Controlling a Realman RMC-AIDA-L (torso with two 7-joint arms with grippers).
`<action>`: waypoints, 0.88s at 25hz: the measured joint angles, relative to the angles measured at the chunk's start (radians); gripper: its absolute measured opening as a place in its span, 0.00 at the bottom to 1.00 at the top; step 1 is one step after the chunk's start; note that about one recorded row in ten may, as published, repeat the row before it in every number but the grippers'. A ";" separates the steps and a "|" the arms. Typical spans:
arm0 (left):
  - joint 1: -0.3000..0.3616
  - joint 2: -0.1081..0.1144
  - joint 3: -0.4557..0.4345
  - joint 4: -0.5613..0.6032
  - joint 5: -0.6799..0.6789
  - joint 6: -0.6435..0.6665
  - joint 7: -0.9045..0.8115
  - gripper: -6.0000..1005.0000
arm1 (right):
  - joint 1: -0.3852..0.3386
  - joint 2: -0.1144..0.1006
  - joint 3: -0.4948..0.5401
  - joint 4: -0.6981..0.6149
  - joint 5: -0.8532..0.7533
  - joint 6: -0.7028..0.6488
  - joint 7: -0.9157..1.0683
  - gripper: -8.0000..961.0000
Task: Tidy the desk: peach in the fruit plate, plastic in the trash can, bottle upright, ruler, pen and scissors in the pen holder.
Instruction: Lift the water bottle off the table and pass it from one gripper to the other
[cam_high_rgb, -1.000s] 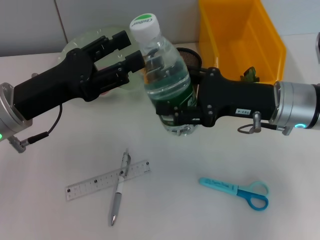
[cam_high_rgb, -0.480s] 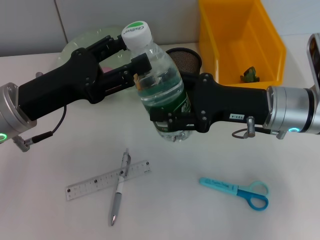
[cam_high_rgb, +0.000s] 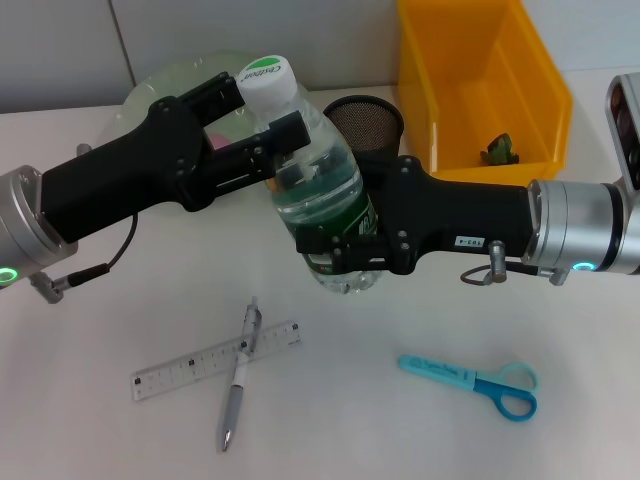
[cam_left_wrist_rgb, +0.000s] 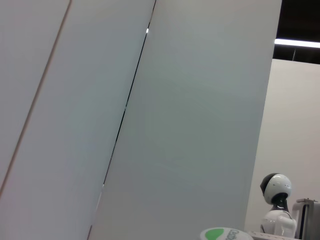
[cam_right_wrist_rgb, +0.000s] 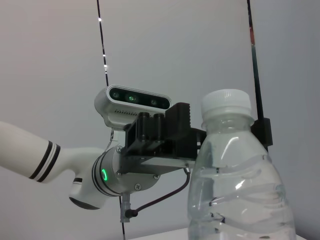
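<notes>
A clear water bottle (cam_high_rgb: 322, 190) with a white cap (cam_high_rgb: 265, 76) and green label is held nearly upright above the table. My right gripper (cam_high_rgb: 342, 252) is shut on its lower body. My left gripper (cam_high_rgb: 266, 106) stands open, one finger on each side of the bottle's neck just below the cap. In the right wrist view the bottle (cam_right_wrist_rgb: 235, 180) fills the foreground, with the left gripper (cam_right_wrist_rgb: 172, 134) behind it. A ruler (cam_high_rgb: 215, 359) and a pen (cam_high_rgb: 239, 375) lie crossed at the front left, and blue scissors (cam_high_rgb: 478, 379) lie at the front right. A pink bit of peach (cam_high_rgb: 213, 141) shows behind the left gripper.
The black mesh pen holder (cam_high_rgb: 366, 119) stands just behind the bottle. The yellow trash can (cam_high_rgb: 480, 70) at the back right holds a green scrap (cam_high_rgb: 498, 150). The pale green fruit plate (cam_high_rgb: 180, 76) sits at the back left, largely covered by the left arm.
The right gripper carried the bottle leftward, and its neck has come between the left gripper's fingers. The pen holder is now uncovered behind it.
</notes>
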 joint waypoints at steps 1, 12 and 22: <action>0.000 0.000 0.001 0.000 0.000 0.000 0.001 0.81 | 0.000 0.000 0.000 0.000 0.000 0.000 0.000 0.80; -0.004 0.000 0.001 -0.010 0.000 0.005 0.011 0.81 | 0.001 0.002 0.000 0.001 0.002 0.002 0.000 0.80; -0.008 0.000 0.001 -0.010 0.000 0.006 0.012 0.81 | 0.002 0.002 -0.021 0.001 0.004 0.001 0.000 0.80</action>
